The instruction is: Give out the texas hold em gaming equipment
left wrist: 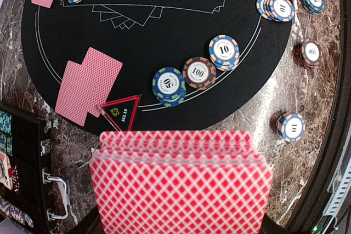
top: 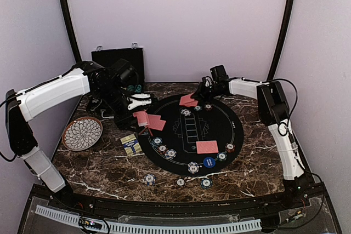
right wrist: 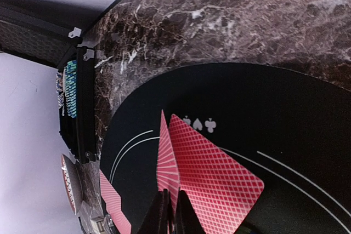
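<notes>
Your desk (top: 109, 173) carries a round black mat (top: 219, 130) at its middle. All clock directions below are read on that mat from the overhead view, with 12 away from the arm bases. A black case (top: 118, 58) stands against the wall off the 10 o'clock side. A petal-patterned plate (top: 82, 133) lies on the desk out past 9 o'clock.

Your left claw (top: 140, 102) hovers over the mat's 10 o'clock edge. It is clamped tight on the deck of red-backed cards (left wrist: 181, 184), which fills the bottom of its wrist view. Your right claw (right wrist: 169, 204) is at 12 o'clock. Its fingers are all but closed, pinching one card (right wrist: 166, 157) that stands on edge over the mat, just beside a flat card (right wrist: 214, 179).

More cards lie face down in a pair at 9 o'clock (left wrist: 88, 86) and near 5 o'clock (top: 207, 147). Chip stacks (left wrist: 198, 73) ring the near edge of the mat, with a blue button disc (top: 209, 161) among them. Three more chip stacks (top: 180, 182) sit on the bare desk below 6 o'clock.

This looks like the deal, with the 12 o'clock seat getting its second card. Next, tip the pinched card flat beside its neighbour and open the right claw just enough to drop it. Don't drag the card already down. Then bring the right claw back toward the deck for another.
</notes>
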{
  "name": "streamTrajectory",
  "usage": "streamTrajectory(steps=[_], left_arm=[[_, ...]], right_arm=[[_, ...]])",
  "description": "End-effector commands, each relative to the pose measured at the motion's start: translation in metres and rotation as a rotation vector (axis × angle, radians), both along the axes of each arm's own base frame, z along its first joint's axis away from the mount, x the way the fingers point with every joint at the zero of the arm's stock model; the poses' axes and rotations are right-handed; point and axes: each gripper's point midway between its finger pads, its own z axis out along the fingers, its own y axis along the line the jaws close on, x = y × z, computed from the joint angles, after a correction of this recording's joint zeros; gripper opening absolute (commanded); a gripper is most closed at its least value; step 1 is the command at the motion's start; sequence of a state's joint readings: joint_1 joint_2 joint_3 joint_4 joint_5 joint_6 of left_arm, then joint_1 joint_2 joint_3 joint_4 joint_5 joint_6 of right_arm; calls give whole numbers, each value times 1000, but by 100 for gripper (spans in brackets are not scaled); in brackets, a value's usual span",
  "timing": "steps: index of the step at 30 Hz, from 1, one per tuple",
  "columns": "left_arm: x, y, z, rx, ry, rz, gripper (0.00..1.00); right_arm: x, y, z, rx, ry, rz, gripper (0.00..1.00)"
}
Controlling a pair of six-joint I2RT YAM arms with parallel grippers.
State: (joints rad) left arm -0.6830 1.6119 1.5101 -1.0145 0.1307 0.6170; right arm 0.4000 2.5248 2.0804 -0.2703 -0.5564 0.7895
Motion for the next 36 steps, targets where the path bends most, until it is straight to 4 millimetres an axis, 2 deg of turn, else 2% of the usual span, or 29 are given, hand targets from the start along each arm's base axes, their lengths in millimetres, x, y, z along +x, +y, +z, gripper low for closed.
streamTrajectory(steps=[1,4,15,23,31,36], left_arm=[[-7,2,9,-20,-12,-11,3],[-8,3,10,-22,-12,-12,3],[-7,2,11,-26,-14,-10,3],[-6,2,13,-31,-21,-4,3],[-5,2,13,-33,-25,1,3],[-4,1,15,-39,-32,4,3]], right_arm=[[14,-2,16,-1,-66,-15,12],[16,-2,23,-6,-82,-18,23],[11,-6,58,-14,-143,-11,41],[-6,-7,90,-32,-198,19,67],[-40,-5,117,-74,-251,49,92],[-82,1,138,-55,-286,81,98]])
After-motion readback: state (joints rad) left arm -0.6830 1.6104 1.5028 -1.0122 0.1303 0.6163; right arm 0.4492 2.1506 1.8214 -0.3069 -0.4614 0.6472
